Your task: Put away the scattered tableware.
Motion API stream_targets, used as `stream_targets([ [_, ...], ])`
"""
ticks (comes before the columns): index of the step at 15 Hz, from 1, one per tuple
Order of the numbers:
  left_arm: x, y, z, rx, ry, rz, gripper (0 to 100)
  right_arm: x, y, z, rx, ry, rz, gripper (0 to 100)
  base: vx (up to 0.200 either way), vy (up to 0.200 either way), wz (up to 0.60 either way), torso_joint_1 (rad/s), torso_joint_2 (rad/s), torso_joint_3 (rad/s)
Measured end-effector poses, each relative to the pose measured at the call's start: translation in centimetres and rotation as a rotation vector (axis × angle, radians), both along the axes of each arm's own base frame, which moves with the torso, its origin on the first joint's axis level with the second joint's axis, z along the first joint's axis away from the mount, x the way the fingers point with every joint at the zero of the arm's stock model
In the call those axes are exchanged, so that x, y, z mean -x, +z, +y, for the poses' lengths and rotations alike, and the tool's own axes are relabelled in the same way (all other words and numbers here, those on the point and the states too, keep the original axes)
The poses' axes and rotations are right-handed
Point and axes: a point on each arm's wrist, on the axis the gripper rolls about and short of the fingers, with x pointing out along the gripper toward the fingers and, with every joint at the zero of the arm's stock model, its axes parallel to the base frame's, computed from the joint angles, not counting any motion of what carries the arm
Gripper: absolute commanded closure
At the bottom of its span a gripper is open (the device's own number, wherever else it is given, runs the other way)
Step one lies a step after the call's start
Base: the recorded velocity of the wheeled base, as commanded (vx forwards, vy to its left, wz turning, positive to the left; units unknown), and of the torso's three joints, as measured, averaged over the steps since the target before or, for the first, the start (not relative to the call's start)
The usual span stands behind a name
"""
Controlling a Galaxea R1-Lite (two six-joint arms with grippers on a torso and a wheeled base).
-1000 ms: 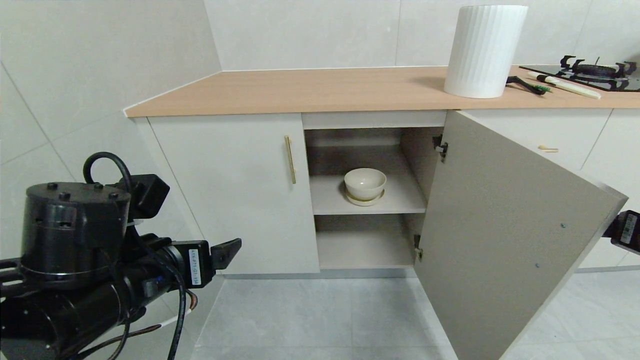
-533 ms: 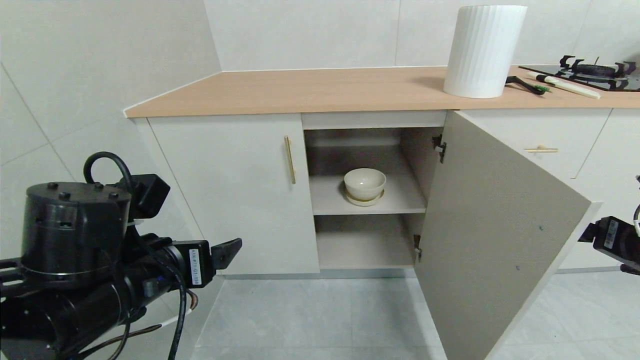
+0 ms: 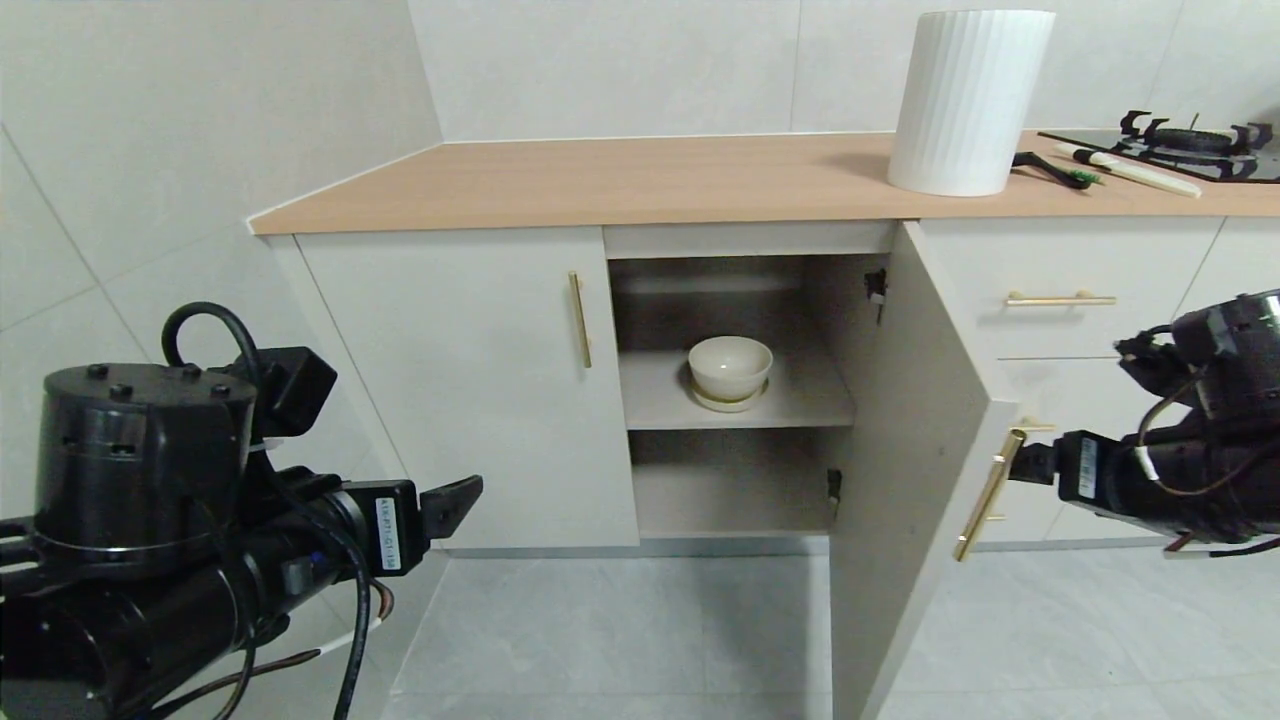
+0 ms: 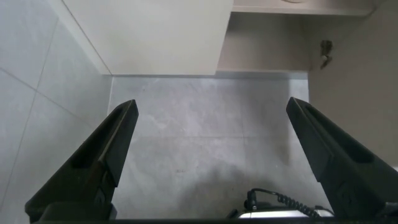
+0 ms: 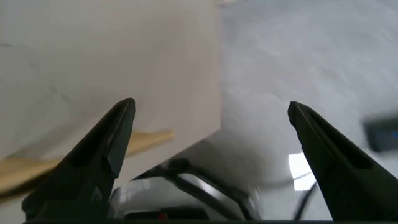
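While the bowl (image 3: pixel 730 365) hides most of its saucer (image 3: pixel 728 405), left gripper (image 4: pixel 210 102) and right gripper (image 5: pixel 210 102) gape empty.

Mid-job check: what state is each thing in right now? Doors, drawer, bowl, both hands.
Right cabinet door: partly open.
Left cabinet door: shut.
Drawer: shut.
Bowl: upright on a saucer, on the upper shelf.
Left hand: open, empty.
Right hand: open, empty, beside the open door's handle.

Bright, even light; cupboard (image 3: pixel 716 296) interior shaded; shadows soft.
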Motion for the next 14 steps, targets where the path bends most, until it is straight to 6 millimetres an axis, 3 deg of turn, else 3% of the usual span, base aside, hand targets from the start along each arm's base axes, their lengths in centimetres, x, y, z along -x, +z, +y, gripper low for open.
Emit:
stream_targets([
  [2,0.0,0.1,0.0,-0.002,-0.001,-0.002,0,-1.3,-0.4,2.9,0.001,0.096,0.005,0,0.0,0.0,0.0,0.0,0.0,0.0],
  [6,0.3,0.2,0.2,-0.013,-0.011,-0.013,0,-4.3,-1.2,6.4,-0.017,0.173,-0.046,0,0.0,0.0,0.0,0.0,0.0,0.0],
  [9,0.6,0.5,0.3,-0.022,-0.019,-0.026,0,-6.8,-2.0,7.9,-0.056,0.184,-0.161,0,0.0,0.0,0.0,0.0,0.0,0.0],
  [14,0.9,0.6,0.0,-0.018,-0.04,-0.032,0,-8.5,-4.5,9.7,-0.121,0.166,-0.181,0,0.0,0.0,0.0,0.0,0.0,0.0],
])
